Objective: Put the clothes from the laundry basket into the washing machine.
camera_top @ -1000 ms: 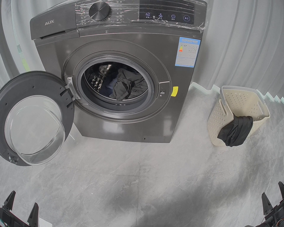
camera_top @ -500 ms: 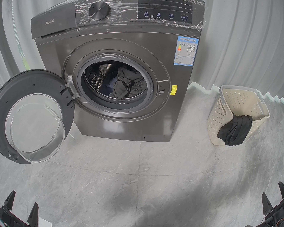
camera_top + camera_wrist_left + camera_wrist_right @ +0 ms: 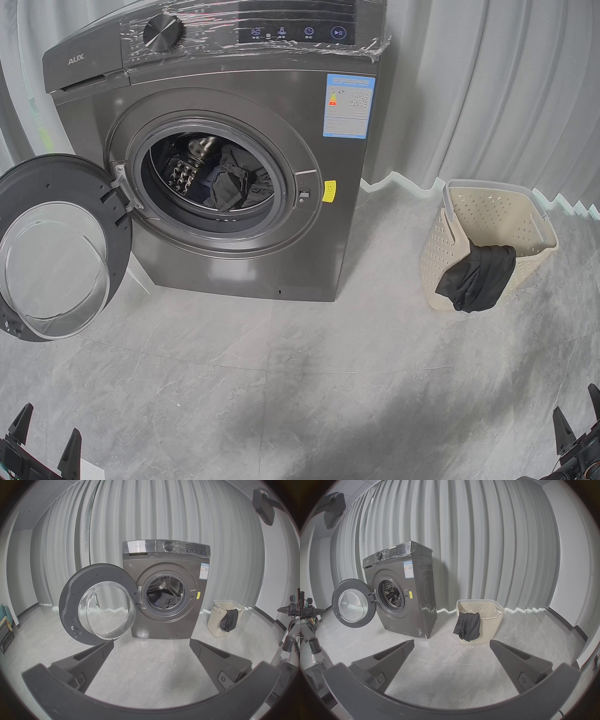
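Well ahead of both empty, spread jaws, clothes [image 3: 234, 181] lie in the washing machine [image 3: 250, 275]; 1 dark garment [image 3: 478, 278] drapes the laundry basket [image 3: 500, 212] rim, not yet loaded.

Head looks down; low wrist cameras both face the washing machine [image 3: 237, 272].

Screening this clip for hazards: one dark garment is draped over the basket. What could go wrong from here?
The garment hangs mostly outside the basket; pulling it might tip the basket or drop the garment on the floor. The washer has its door swung wide open to one side, so an arm carrying the garment could strike it.
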